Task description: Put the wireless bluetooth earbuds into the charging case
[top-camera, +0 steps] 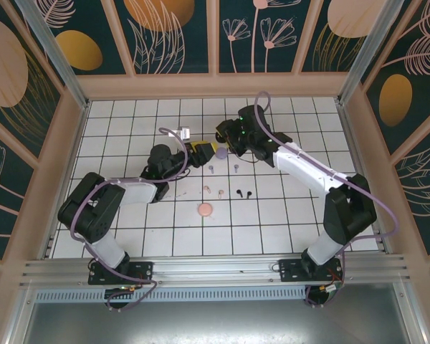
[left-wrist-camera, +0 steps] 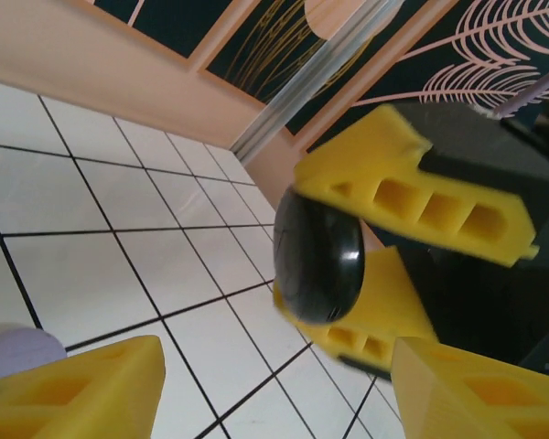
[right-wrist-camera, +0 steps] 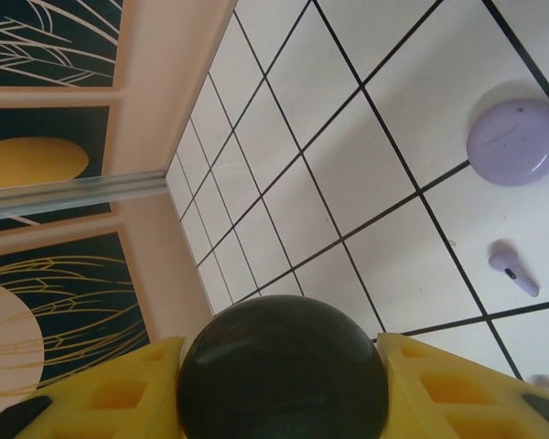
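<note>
A round black charging case (right-wrist-camera: 284, 370) is clamped between my right gripper's (right-wrist-camera: 284, 384) yellow fingers, held above the tiles. In the left wrist view the same black case (left-wrist-camera: 318, 256) sits edge-on between those right fingers (left-wrist-camera: 412, 183). My left gripper (left-wrist-camera: 274, 393) faces it just below, jaws apart with nothing between them. From above, the left gripper (top-camera: 204, 152) and right gripper (top-camera: 226, 137) meet at the middle back. A lilac case (top-camera: 221, 153) lies beside them. On the tiles lie lilac earbuds (top-camera: 210, 170), pink earbuds (top-camera: 207, 190) and black earbuds (top-camera: 239, 192).
A pink round case (top-camera: 205, 209) lies nearer the front. The lilac case (right-wrist-camera: 517, 142) and one lilac earbud (right-wrist-camera: 512, 272) lie below my right wrist. The peach back wall (top-camera: 215, 86) and side walls close in the tiled floor.
</note>
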Motion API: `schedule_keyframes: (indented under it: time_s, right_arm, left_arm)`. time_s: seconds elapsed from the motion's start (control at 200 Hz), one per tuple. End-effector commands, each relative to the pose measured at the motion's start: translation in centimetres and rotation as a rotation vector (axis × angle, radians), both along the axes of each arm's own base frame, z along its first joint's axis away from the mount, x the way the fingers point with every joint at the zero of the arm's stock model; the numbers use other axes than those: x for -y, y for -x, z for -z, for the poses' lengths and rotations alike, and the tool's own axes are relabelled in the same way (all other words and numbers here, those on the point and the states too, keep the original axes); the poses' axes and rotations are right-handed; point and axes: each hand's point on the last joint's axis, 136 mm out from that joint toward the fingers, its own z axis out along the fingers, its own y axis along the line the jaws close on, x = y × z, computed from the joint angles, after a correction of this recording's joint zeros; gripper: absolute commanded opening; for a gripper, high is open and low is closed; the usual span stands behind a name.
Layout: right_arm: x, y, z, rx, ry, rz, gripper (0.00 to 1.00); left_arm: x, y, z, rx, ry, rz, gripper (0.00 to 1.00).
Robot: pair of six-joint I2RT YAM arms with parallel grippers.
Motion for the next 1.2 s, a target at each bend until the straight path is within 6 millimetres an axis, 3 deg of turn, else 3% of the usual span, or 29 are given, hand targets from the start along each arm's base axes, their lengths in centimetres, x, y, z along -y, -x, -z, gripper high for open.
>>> schedule_keyframes:
  time_s: [0.0, 0.035, 0.405, 0.861, 1.191]
  right_arm:
    - [-1.0, -0.8, -1.1, 0.020, -0.029, 0.024, 0.32]
    - [-1.1, -0.9, -1.1, 0.019, -0.030, 0.022, 0.32]
    - [-2.6, -0.8, -1.2, 0.021, -0.046, -0.005, 0.32]
    - [-2.5, -0.1, -0.9, 0.016, -0.048, -0.010, 0.32]
    - [-2.7, -0.1, -1.1, 0.020, -0.072, -0.009, 0.33]
  left_arm:
    - [0.7, -0.1, -2.9, 0.092, 0.054, 0.021, 0.65]
    - [1.0, -0.4, -1.8, 0.071, 0.043, 0.023, 0.64]
    - [1.8, -0.9, -1.6, 0.069, 0.050, 0.033, 0.53]
    - [1.8, -1.8, -2.0, 0.079, 0.076, 0.006, 0.38]
    - [1.9, -1.7, -1.8, 0.070, 0.082, 0.013, 0.12]
